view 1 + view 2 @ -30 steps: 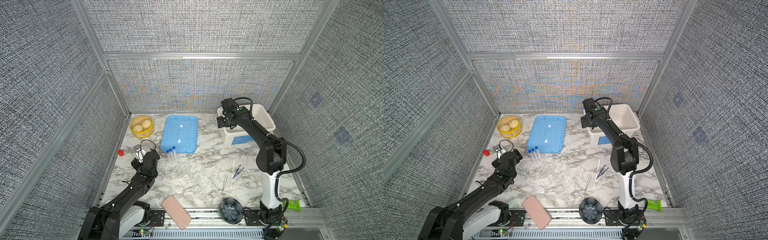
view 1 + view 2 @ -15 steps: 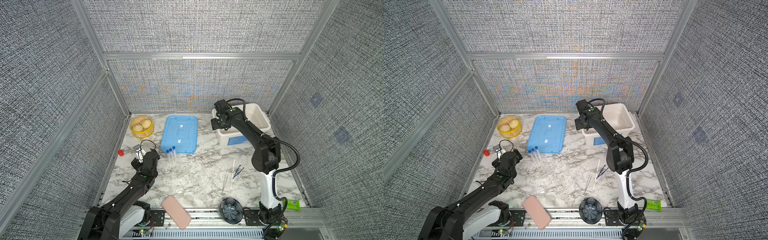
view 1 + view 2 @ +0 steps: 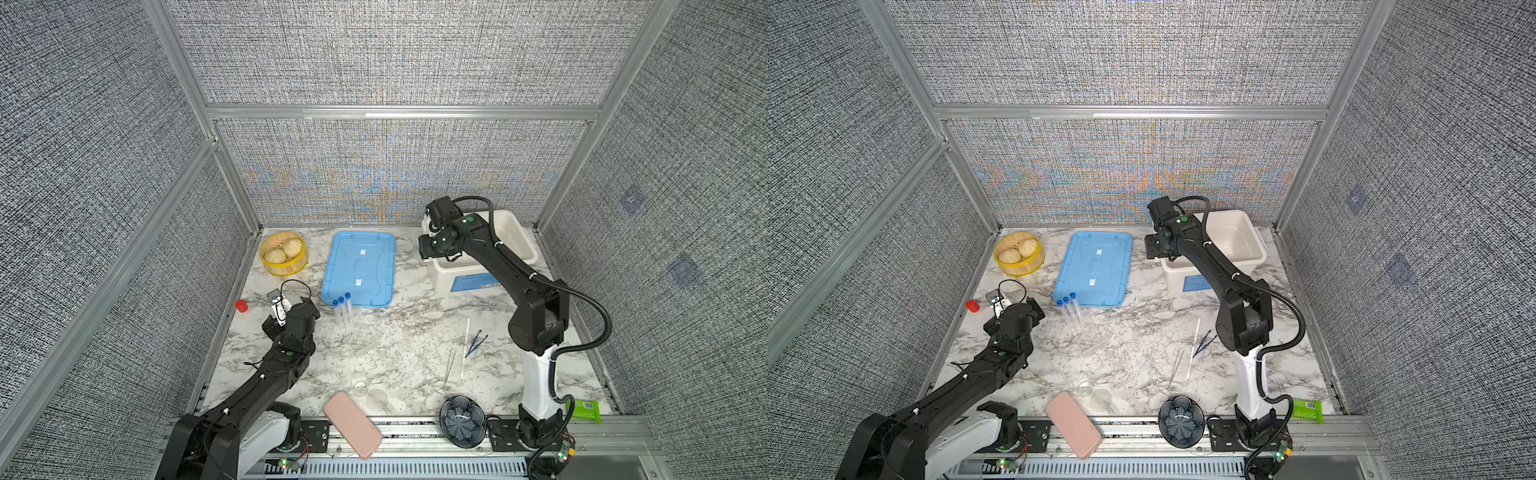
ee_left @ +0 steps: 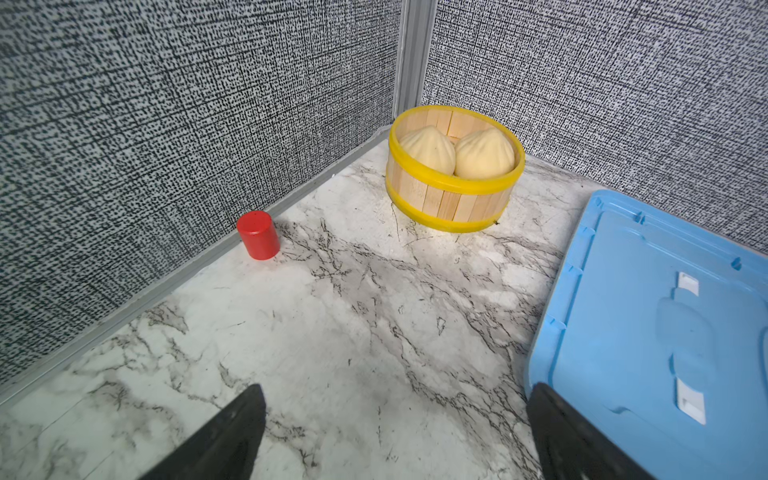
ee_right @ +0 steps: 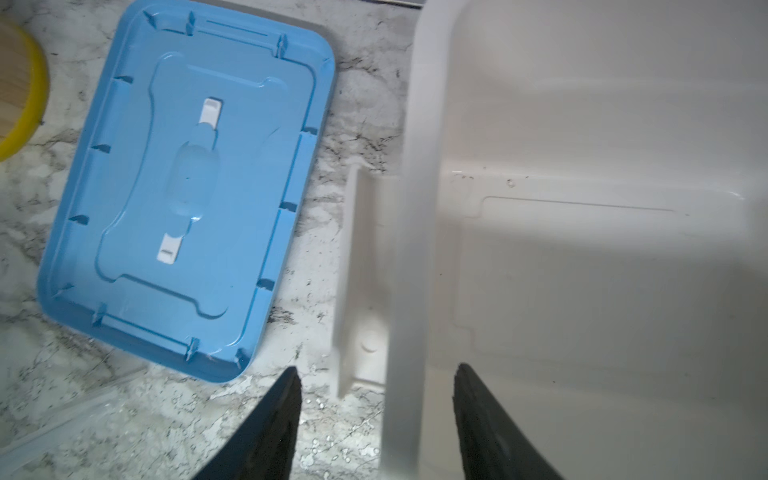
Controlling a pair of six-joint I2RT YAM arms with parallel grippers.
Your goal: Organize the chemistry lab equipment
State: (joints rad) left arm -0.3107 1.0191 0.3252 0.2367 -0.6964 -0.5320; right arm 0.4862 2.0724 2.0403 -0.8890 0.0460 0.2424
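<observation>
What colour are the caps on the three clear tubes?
Blue. The caps on the tubes show best in a top view.

No wording can be read anywhere in these views. A blue label [image 3: 473, 283] sits on the front wall of the white bin [image 3: 442, 276], its print too small to make out. A green packet [image 3: 584, 409] at the desk's front edge carries a white barcode patch, unreadable. Two small white tabs on the blue lid [image 5: 249, 174] are blank.

Top views: high, whole table [image 3: 415, 320]. Wrist views: close, share blue lid [image 5: 187, 187].
</observation>
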